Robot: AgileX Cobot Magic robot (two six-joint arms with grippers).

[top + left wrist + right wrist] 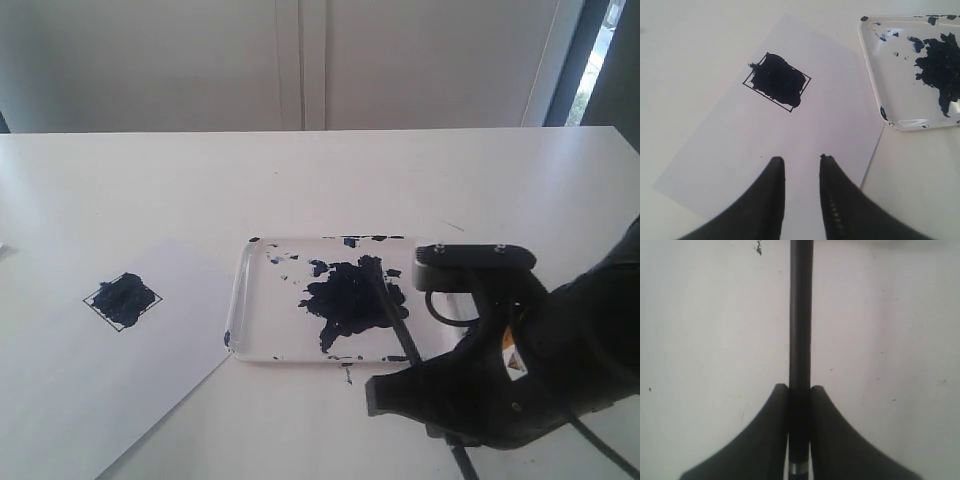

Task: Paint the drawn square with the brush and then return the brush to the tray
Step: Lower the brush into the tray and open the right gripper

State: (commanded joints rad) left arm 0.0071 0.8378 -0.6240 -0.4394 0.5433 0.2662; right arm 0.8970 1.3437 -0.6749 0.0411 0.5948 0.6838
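The drawn square (122, 300) (777, 80) on the white paper sheet (100, 390) is smeared dark blue-black over most of its inside. The tray (240, 300) (870, 65) lies to its right, with a big dark paint blob in the middle. The brush (392, 310) (801, 315) slants from the blob out over the tray's near right rim. My right gripper (410, 375) (800, 387) is shut on its handle just outside the tray. My left gripper (802, 159) hovers open above the paper, near the square, with nothing between its fingers.
A white table carries everything, with a pale wall and cabinet doors behind. The paper's right corner lies close to the tray's left rim. Paint flecks dot the tray's rim and the table by its near edge. A black cable (600, 450) trails from the right arm.
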